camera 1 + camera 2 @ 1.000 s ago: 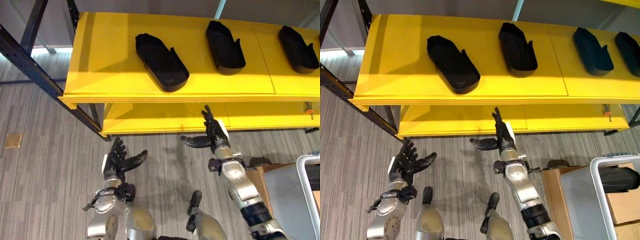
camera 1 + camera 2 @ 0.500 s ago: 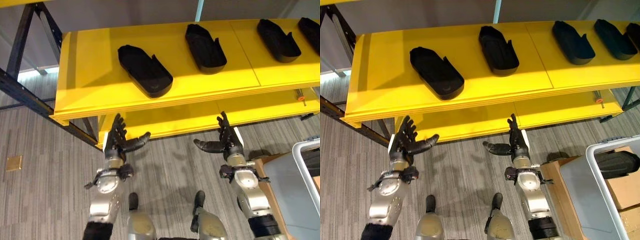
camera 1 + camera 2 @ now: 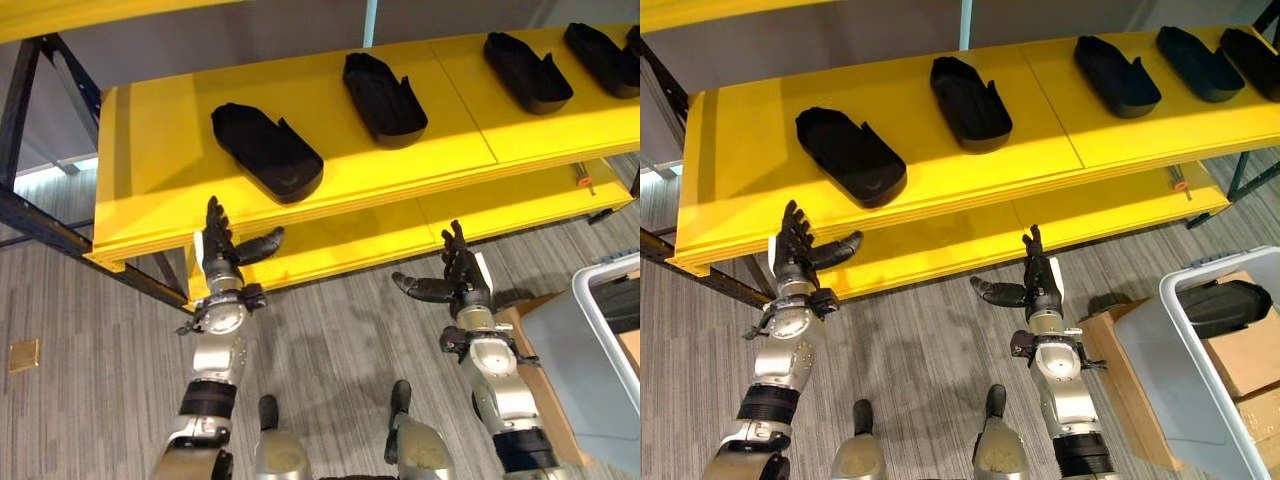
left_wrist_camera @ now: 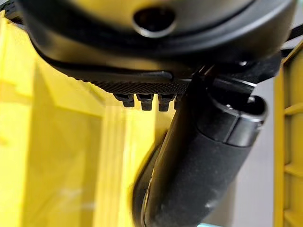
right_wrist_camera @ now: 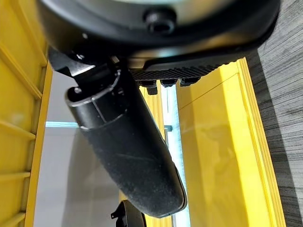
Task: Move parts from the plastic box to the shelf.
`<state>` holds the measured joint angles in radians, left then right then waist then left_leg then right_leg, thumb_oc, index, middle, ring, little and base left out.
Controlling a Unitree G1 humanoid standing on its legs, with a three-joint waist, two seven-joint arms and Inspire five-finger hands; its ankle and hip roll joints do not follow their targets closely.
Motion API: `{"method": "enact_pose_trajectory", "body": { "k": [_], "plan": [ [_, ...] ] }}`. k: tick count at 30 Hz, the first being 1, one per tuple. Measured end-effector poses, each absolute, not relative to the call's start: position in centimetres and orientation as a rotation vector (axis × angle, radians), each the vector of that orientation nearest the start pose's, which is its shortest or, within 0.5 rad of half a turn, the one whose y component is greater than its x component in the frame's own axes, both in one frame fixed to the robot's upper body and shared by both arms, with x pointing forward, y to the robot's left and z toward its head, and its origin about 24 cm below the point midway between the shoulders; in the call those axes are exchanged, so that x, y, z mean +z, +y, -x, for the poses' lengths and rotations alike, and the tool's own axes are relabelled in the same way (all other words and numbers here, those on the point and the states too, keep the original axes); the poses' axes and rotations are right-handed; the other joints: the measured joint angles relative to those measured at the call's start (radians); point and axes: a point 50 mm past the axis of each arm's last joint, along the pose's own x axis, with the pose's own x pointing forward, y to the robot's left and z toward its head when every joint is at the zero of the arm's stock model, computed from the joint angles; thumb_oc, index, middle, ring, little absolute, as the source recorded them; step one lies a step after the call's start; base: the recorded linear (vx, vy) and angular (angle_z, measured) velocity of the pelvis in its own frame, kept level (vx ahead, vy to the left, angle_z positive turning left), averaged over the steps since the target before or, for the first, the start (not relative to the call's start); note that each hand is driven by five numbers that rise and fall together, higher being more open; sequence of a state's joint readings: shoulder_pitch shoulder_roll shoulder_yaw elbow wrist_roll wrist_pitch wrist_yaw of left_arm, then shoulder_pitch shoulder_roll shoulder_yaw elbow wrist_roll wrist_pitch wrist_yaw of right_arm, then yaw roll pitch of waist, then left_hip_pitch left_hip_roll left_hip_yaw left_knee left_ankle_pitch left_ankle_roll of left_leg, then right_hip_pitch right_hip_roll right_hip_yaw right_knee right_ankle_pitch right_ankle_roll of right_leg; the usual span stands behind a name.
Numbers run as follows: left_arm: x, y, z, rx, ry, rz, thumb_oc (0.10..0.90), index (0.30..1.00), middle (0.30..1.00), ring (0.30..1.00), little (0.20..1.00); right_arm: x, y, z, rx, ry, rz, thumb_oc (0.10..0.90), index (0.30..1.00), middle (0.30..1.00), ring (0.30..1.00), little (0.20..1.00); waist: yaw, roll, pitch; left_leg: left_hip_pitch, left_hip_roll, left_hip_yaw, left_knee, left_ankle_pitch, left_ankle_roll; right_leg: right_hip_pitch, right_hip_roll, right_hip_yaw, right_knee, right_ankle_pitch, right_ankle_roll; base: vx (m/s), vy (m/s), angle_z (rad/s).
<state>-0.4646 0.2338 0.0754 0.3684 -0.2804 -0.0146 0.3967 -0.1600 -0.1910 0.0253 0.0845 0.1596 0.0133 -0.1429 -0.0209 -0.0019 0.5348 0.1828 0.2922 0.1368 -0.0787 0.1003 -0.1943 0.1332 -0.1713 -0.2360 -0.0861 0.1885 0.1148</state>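
Both hands are empty here and hanging just in front of the bright yellow two-tier metal shelf (image 3: 940,150), fingers spread and relaxed, not gripping anything. The left hand (image 3: 222,250) sits right up at the front lip of the shelf's upper deck, near its left end, thumb sticking out toward the middle. The right hand (image 3: 458,282) is lower, in front of the shelf's bottom deck and over the grey striped carpet floor (image 3: 90,400), fingers straight up and thumb pointing left. On the upper deck of the shelf there's a row of black moulded plastic parts, kind of shoe-shaped open trays: the leftmost part (image 3: 850,157) lies angled just behind the left hand, the second part (image 3: 970,103) is further along to the right, and three more black parts (image 3: 1117,76) follow toward the shelf's right end, all apart from each other. Off to the right of the shelf, down on the floor side, is the grey plastic box with a white rim (image 3: 1185,360), and one more black part (image 3: 1225,306) is lying in it beside a brown cardboard carton (image 3: 1252,352). A small orange-handled tool (image 3: 1180,185) rests on the shelf's lower deck near its right end.
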Motion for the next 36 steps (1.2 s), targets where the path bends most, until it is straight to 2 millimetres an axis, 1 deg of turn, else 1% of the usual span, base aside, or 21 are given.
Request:
{"method": "enact_pose_trajectory", "body": {
  "k": [5,7,10,13,16,21,25,28,33,35,36],
  "plan": [
    [11.2,22.4,-34.2,0.468,-0.138,0.047,0.9,1.0,1.0,1.0,1.0,6.6,-17.8,-28.5,-0.091,-0.059,0.035,0.9,1.0,1.0,1.0,1.0,-0.003,0.0,0.0,0.006,0.0,0.008,0.0,-0.001,-0.001,0.0,0.0,0.006,0.0,0.001,-0.001,0.01,-0.003,-0.03],
    [11.3,23.7,-35.0,0.508,-0.11,0.01,0.9,1.0,1.0,1.0,1.0,6.6,-17.7,-28.5,-0.086,-0.06,0.036,0.9,1.0,1.0,1.0,1.0,-0.003,-0.001,-0.001,0.006,0.0,0.008,0.0,-0.001,-0.001,0.0,0.0,0.006,0.0,0.001,-0.002,0.0,0.0,0.0],
    [11.6,25.6,-35.0,0.553,-0.102,-0.06,0.9,1.0,1.0,1.0,1.0,6.6,-17.7,-28.5,-0.085,-0.061,0.036,0.9,1.0,1.0,1.0,1.0,-0.001,-0.002,-0.001,0.005,0.0,0.009,-0.001,-0.002,-0.002,-0.002,0.0,0.007,0.0,0.001,-0.002,0.0,0.0,0.0],
    [12.0,26.2,-35.3,0.563,-0.095,-0.065,0.9,1.0,1.0,1.0,1.0,6.6,-17.5,-28.6,-0.078,-0.062,0.036,0.9,1.0,1.0,1.0,1.0,0.001,-0.009,-0.005,0.0,-0.001,0.01,-0.001,-0.002,-0.002,-0.006,-0.002,0.006,0.0,0.001,-0.002,0.0,0.0,0.0],
    [12.4,26.2,-35.7,0.56,-0.101,-0.042,0.9,1.0,1.0,1.0,1.0,6.6,-17.4,-28.6,-0.073,-0.063,0.037,0.9,1.0,1.0,1.0,1.0,0.002,-0.013,-0.007,-0.006,-0.001,0.01,-0.001,-0.002,-0.003,-0.011,-0.002,0.005,0.0,0.002,-0.002,0.0,0.0,0.0],
    [12.1,25.7,-36.1,0.534,-0.073,0.002,0.9,1.0,1.0,1.0,1.0,6.6,-17.3,-28.6,-0.066,-0.063,0.039,0.9,1.0,1.0,1.0,1.0,-0.001,-0.014,-0.006,-0.006,-0.001,0.012,-0.001,-0.003,-0.005,-0.013,-0.002,0.007,0.0,0.002,-0.002,0.0,0.0,0.0],
    [11.9,25.7,-36.6,0.525,-0.049,0.046,0.9,1.0,1.0,1.0,1.0,6.6,-17.3,-28.5,-0.068,-0.065,0.056,0.9,1.0,1.0,1.0,1.0,-0.003,-0.015,-0.006,-0.006,-0.002,0.019,-0.001,-0.004,-0.006,-0.018,-0.003,0.008,0.0,0.002,-0.001,0.02,0.015,-0.03],
    [12.7,25.5,-36.9,0.519,-0.065,0.089,0.9,1.0,1.0,1.0,1.0,6.5,-17.3,-28.4,-0.067,-0.061,0.058,0.9,1.0,1.0,1.0,1.0,-0.003,-0.016,-0.006,-0.007,-0.002,0.023,-0.001,-0.005,-0.007,-0.021,-0.003,0.009,0.0,0.002,-0.002,0.01,0.005,-0.01],
    [14.0,25.1,-37.4,0.507,-0.101,0.1,0.9,1.0,1.0,1.0,1.0,6.4,-16.9,-28.4,-0.05,-0.062,0.077,0.9,1.0,1.0,1.0,1.0,-0.005,-0.023,-0.005,-0.009,-0.002,0.026,-0.001,-0.007,-0.008,-0.027,-0.003,0.01,0.0,0.001,-0.002,0.01,0.004,-0.01],
    [14.9,24.9,-37.7,0.502,-0.131,0.11,0.9,1.0,1.0,1.0,1.0,6.5,-17.0,-28.4,-0.051,-0.071,0.082,0.9,1.0,1.0,1.0,1.0,-0.007,-0.023,-0.005,-0.024,-0.002,0.025,-0.001,-0.006,-0.009,-0.041,-0.003,0.011,0.0,0.002,-0.002,0.04,0.01,-0.01],
    [14.9,24.9,-37.7,0.503,-0.135,0.121,0.9,1.0,1.0,1.0,1.0,6.5,-17.0,-28.4,-0.052,-0.071,0.082,0.9,1.0,1.0,1.0,1.0,-0.007,-0.023,-0.005,-0.024,-0.002,0.026,-0.001,-0.006,-0.01,-0.042,-0.003,0.011,0.0,0.002,-0.001,0.03,0.006,0.0]
  ]
}}
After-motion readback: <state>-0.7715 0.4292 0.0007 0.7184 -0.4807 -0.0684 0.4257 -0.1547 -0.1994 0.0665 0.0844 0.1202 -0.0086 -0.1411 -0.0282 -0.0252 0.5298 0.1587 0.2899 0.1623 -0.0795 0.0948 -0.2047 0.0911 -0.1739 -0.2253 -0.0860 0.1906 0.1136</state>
